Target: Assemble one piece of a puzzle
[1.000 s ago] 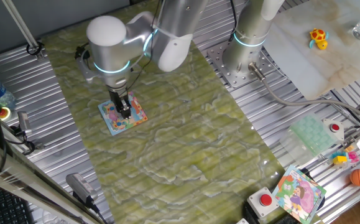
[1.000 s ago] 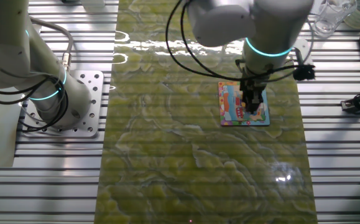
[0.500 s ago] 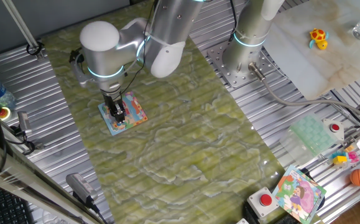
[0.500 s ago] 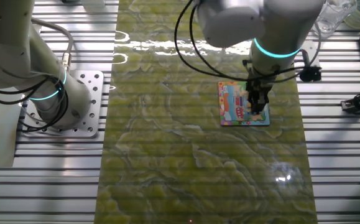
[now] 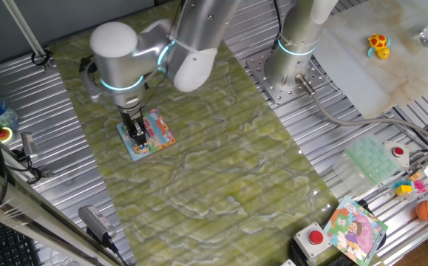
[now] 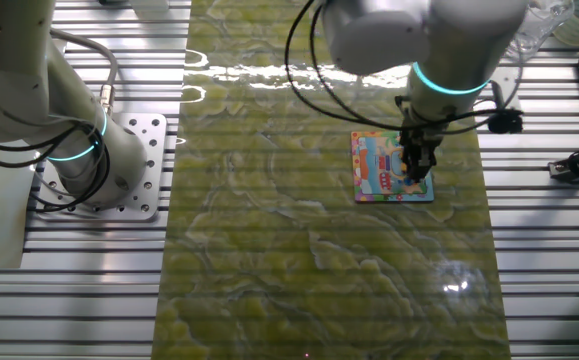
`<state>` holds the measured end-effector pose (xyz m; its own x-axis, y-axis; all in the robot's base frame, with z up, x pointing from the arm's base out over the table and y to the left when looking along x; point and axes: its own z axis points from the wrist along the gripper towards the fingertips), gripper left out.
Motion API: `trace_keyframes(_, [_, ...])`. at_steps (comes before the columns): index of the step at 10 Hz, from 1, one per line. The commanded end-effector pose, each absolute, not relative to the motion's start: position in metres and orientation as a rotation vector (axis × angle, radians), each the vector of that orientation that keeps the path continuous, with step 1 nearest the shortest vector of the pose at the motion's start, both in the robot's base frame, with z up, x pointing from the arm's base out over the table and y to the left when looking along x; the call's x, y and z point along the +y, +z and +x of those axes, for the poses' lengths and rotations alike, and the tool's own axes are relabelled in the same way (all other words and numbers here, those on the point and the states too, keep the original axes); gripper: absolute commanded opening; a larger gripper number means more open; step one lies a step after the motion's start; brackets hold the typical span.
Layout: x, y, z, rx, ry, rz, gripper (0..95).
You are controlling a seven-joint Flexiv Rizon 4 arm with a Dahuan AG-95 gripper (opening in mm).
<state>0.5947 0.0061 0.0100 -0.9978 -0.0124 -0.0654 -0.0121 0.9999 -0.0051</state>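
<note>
The puzzle [image 5: 154,133] is a small square board with a light blue border and a pink-yellow cartoon picture. It lies flat on the green mat and also shows in the other fixed view [image 6: 379,166]. My gripper [image 5: 137,136] points straight down with its tips on or just above the board's left part; in the other fixed view [image 6: 415,172] it stands over the board's right part. The fingers stand close together and look shut. The tiny greyish piece is hidden; I cannot tell whether it sits between the fingertips.
My own arm's base [image 5: 291,70] stands on the metal table beside the green mat [image 5: 221,162]. A larger cartoon-girl board [image 5: 355,229], a red button box [image 5: 316,240], an orange ball [image 5: 427,211] and small toys lie at the front right.
My gripper has slid a little across the board, leftward in one fixed view and rightward in the other. The board has not moved.
</note>
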Motion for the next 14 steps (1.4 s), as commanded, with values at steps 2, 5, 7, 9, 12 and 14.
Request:
trace_keyframes(2, [0.0068,0.0133,0.5972,3.077,-0.008,-0.005,38.0])
trace_keyframes(5, [0.0052,0.0094,0.5970,3.077,-0.014,-0.014,38.0])
trace_keyframes(7, [0.0038,0.0116,0.5965,3.082,-0.011,-0.012,38.0])
trace_keyframes(9, [0.0018,0.0095,0.5946,3.079,-0.013,-0.016,38.0])
trace_keyframes(12, [0.0016,0.0102,0.5940,3.079,-0.006,-0.016,38.0])
trace_keyframes(14, [0.0021,0.0103,0.5940,3.080,-0.006,-0.016,38.0])
